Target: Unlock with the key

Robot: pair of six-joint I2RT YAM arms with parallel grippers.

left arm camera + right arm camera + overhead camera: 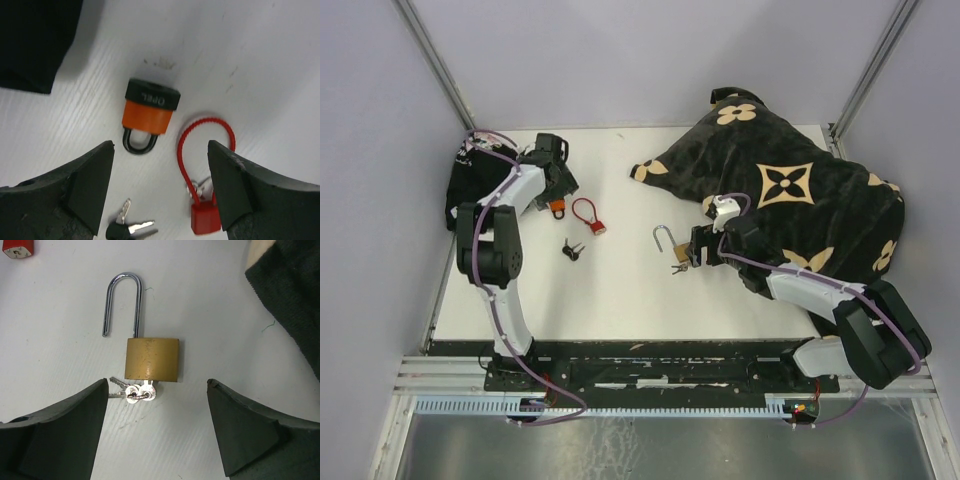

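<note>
On a white table top (620, 300), closed in by pale plain walls (620, 60) with metal frame posts (428, 58) at the corners, both arms reach out from the near edge.

There are three locks. The brass padlock (151, 359) lies flat just ahead of the right gripper (157, 384), centred on the gap between its two fingers and touching neither of them. Its steel shackle (121, 300) points away from the gripper, and one leg of it stands free of the body, so the lock is open. A small bunch of silver keys (134, 392) is at the near side of the body, and one of them sits in the keyhole. The right gripper is spread wide and carries nothing.

The left gripper (160, 144) also has its fingers wide apart, with nothing between them. Ahead of it, a little toward its left finger, lies the orange and black padlock (148, 112) with its black shackle closed. The red cable lock (205, 220) lies close beside the right finger, which covers one edge of it; some small silver keys (197, 187) rest inside its red loop. Three black-headed keys (127, 227) lie between the fingers, nearer to the wrist.

A black bag (470, 190) is on the outer side of the left gripper. A big dark cloth with a beige flower pattern (790, 190) is heaped on the outer side of the right gripper, and the right arm passes over its edge.
</note>
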